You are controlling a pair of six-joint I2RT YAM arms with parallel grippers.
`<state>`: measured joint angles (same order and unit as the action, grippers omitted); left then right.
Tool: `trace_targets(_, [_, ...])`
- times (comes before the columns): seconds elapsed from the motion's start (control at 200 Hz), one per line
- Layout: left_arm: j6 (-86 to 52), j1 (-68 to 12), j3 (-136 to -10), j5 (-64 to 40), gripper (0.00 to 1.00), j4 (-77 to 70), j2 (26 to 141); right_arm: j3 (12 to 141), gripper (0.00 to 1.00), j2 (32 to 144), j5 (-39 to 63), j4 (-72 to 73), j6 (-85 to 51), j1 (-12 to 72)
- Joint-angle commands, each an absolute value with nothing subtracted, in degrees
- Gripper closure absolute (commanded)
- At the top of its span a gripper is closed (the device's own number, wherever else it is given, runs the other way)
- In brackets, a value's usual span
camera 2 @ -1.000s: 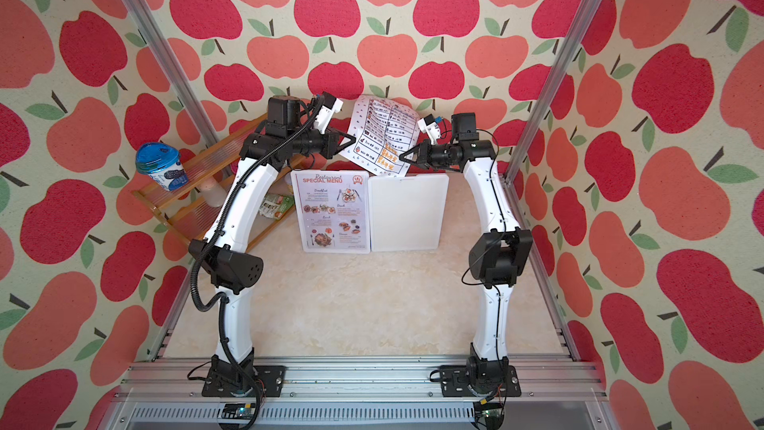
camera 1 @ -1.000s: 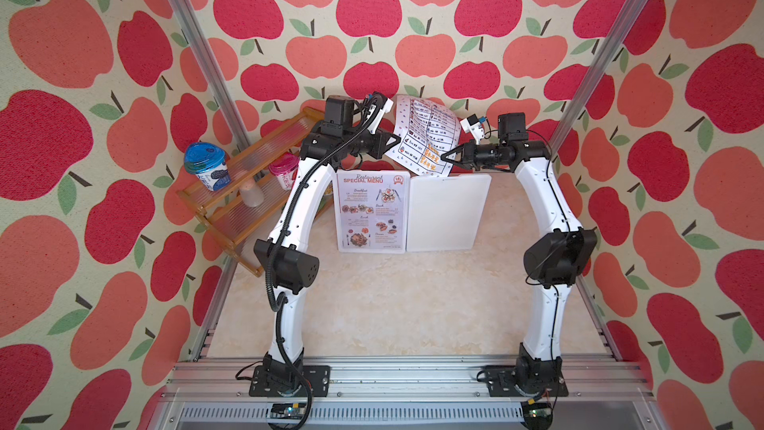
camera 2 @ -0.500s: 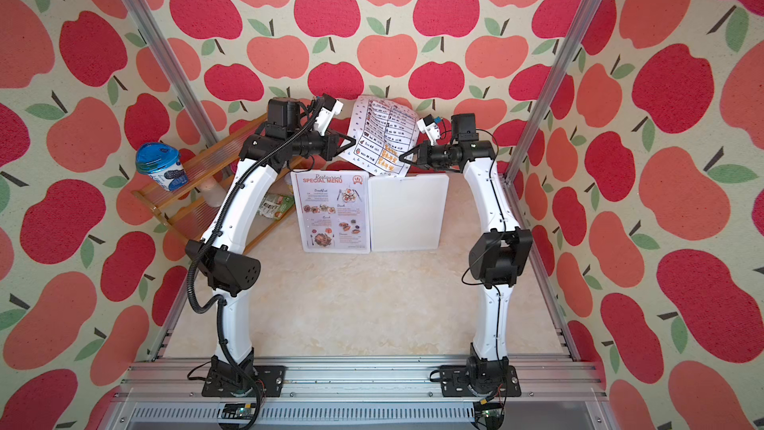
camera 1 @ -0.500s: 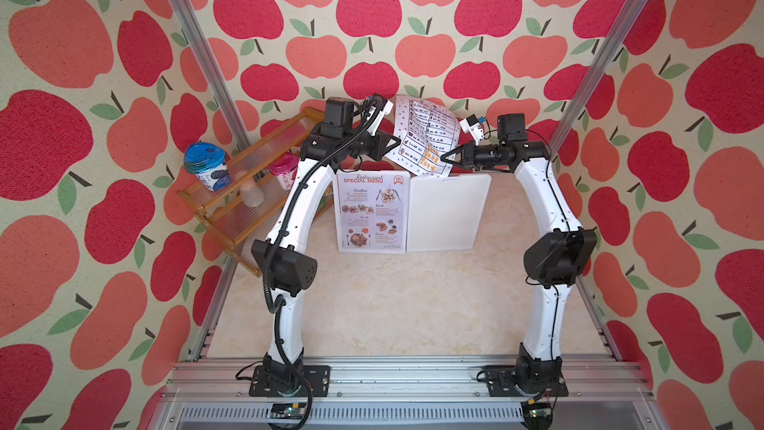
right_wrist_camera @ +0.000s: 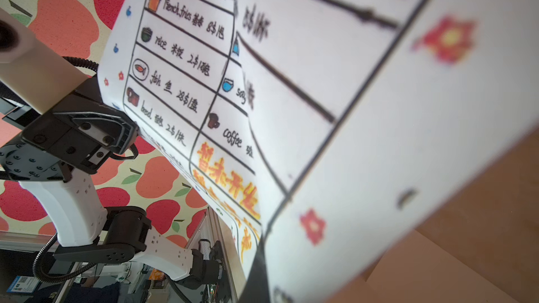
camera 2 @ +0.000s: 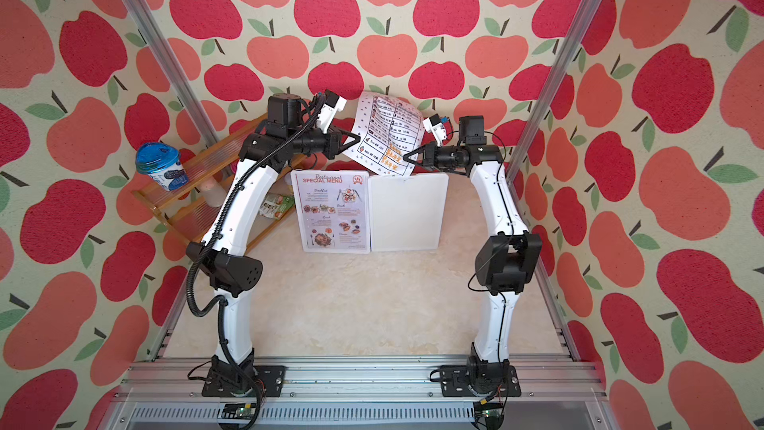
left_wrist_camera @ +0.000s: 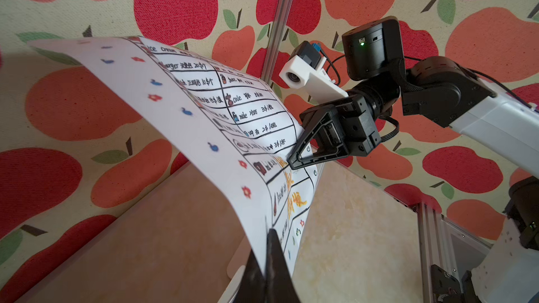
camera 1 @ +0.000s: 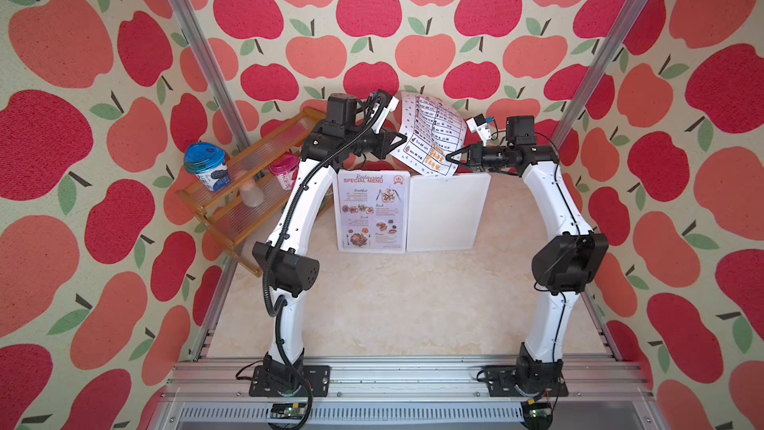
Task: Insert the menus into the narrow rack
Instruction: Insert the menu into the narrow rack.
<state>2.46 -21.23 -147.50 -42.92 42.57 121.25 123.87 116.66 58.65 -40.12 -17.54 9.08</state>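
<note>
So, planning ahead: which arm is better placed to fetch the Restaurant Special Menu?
Likely left: the Restaurant Special Menu lies beside the left arm, the white board nearer the right; the left gripper and right gripper both grip the hand-drawn menu.

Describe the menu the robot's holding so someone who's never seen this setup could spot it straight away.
Find the apple-print back wall and look just in front of it, at the centre. A curved white sheet hangs there, pinched by the left gripper and right gripper. Unlike the photo menu below, it has a black-lined table, dotted border and orange text.
</note>
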Motion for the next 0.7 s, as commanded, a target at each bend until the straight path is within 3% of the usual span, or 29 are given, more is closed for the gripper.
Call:
trace_targets(0.0, [3.2,-20.5,-149.6,-43.3,1.00,42.7,121.6,121.7,1.00,115.0,57.8,-40.7,-16.2,7.7])
trace_targets(0.475, [3.2,-21.0,-144.7,-44.3,1.00,41.9,120.7,116.5,1.00,111.8,56.1,-38.6,-13.6,6.9])
trace_targets(0.695, [2.7,-21.3,-144.8,-44.9,0.85,41.2,121.6,115.3,1.00,111.0,56.2,-37.8,-12.0,6.6])
